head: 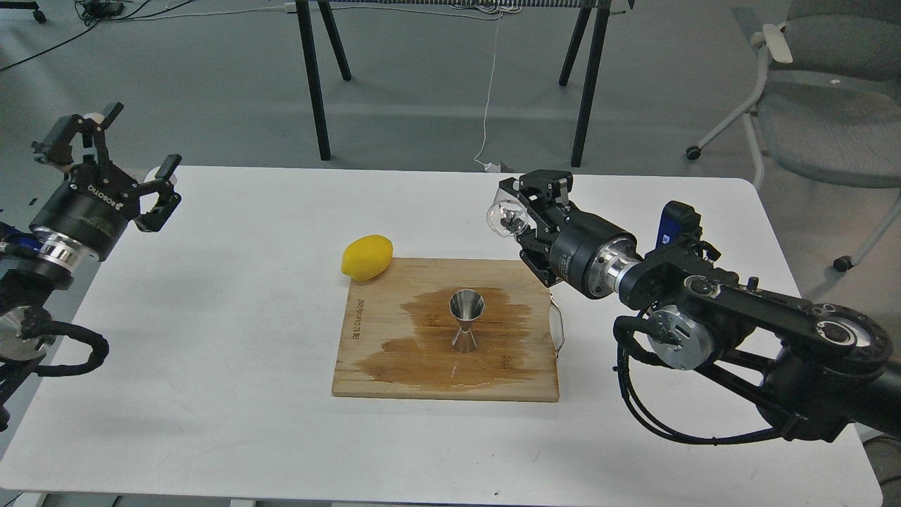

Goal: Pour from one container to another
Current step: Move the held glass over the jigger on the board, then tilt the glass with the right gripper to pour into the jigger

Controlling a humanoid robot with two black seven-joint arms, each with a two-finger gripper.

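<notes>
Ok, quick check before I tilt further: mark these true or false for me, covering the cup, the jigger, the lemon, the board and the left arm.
1. The right gripper holds the clear cup. True.
2. The cup is directly above the jigger. False: in the head view it sits up and to the right of the jigger, near the board's far right corner.
3. The jigger lies on its side. False: it stands upright on the cutting board.
4. The board shows a dark wet patch around the jigger. True.
5. The lemon is in the left gripper. False: the lemon lies at the board's far left corner, and the left fingers are open and empty.
</notes>
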